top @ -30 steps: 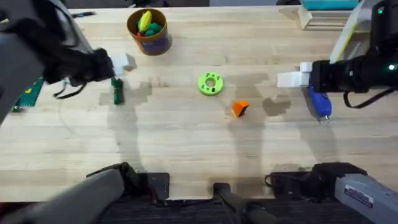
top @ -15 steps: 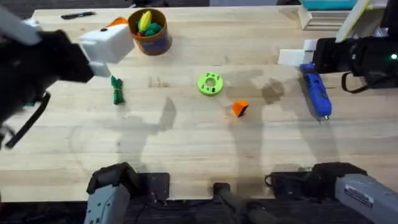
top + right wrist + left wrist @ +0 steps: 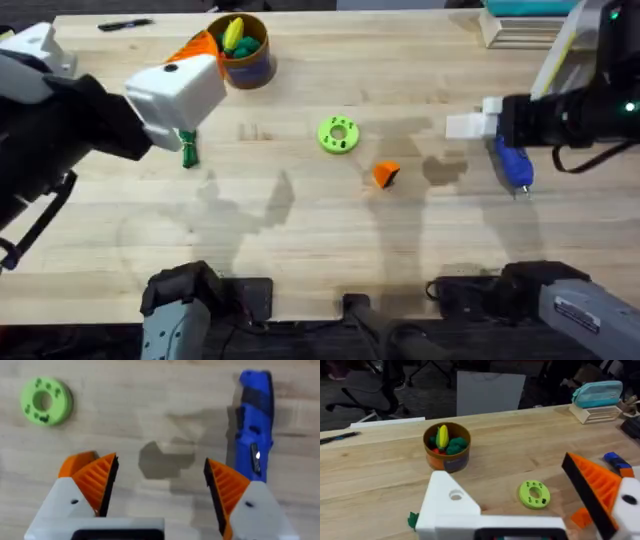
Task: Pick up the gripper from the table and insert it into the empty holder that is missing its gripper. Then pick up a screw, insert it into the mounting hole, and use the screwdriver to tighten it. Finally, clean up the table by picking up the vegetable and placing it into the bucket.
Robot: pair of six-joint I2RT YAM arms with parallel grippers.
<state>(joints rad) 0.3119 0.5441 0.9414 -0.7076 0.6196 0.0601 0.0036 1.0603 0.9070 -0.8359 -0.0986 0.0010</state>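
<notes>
The small orange block lies on the table right of centre. My left gripper (image 3: 190, 66) hangs high over the table's left and is open. One of its fingers is the bare white holder (image 3: 445, 505), also seen from above as the holder (image 3: 175, 90); the other finger carries an orange tip (image 3: 592, 487). The dark green vegetable (image 3: 188, 150) lies just below that arm. The bucket (image 3: 238, 48) stands at the back left with toys inside. The blue screwdriver (image 3: 513, 165) lies at the right, beside my open right gripper (image 3: 475, 117).
A lime-green disc (image 3: 338, 134) sits mid-table, also seen as the disc (image 3: 46, 401) in the right wrist view. A green circuit board strip lies under the left arm at the far left edge. A black pen (image 3: 125, 24) and a wooden stand (image 3: 520, 30) are at the back.
My left arm has risen from near the vegetable toward the camera, turning its fingers toward the bucket. The right gripper swung back and returned beside the screwdriver.
</notes>
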